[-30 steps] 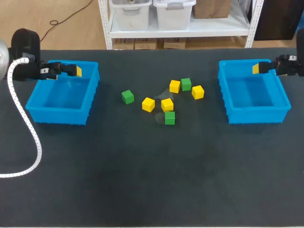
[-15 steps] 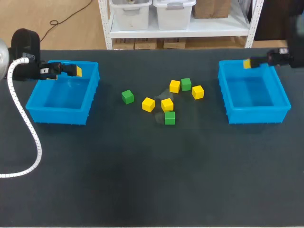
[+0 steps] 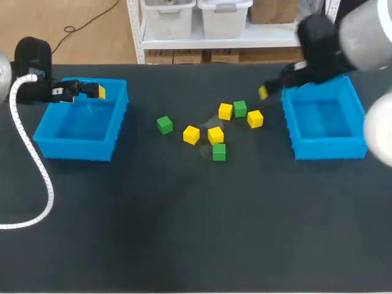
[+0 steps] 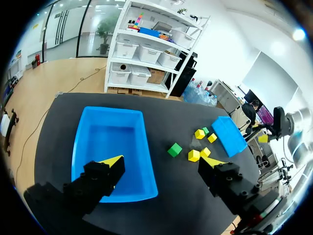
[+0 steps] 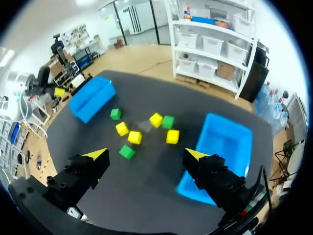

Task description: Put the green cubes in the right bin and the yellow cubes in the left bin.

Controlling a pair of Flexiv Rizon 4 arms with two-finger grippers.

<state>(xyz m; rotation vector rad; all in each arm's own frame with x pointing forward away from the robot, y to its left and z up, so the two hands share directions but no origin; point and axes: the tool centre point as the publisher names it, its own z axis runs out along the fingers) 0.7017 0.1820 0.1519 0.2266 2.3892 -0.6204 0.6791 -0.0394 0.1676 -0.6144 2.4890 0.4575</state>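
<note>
**Head view.** The desk is dark. The left bin sits in the upper left of the frame and the right bin in the upper right. All seven cubes lie on the desk between the bins, in the upper middle. The green cubes are at and. The yellow cubes are at and. The left claw hangs over the far rim of the left bin. The right arm comes in from the upper right corner. The right claw is just beside the right bin's far left corner, near the rightmost yellow cube. From here I cannot tell how either claw's fingers stand.

**Left wrist view.** The left claw is wide open, with nothing between its fingers. The left bin lies under and ahead of it. Beyond the bin, ahead of the claw, are a green cube and two yellow ones. More cubes lie past these, close to the right bin.

**Right wrist view.** The right claw is also spread wide and grips nothing. A green cube lies between its fingers, low on the desk and untouched. The other cubes are scattered ahead of the claw. The right bin is beside one finger. The left bin is far ahead, past the cubes.
</note>
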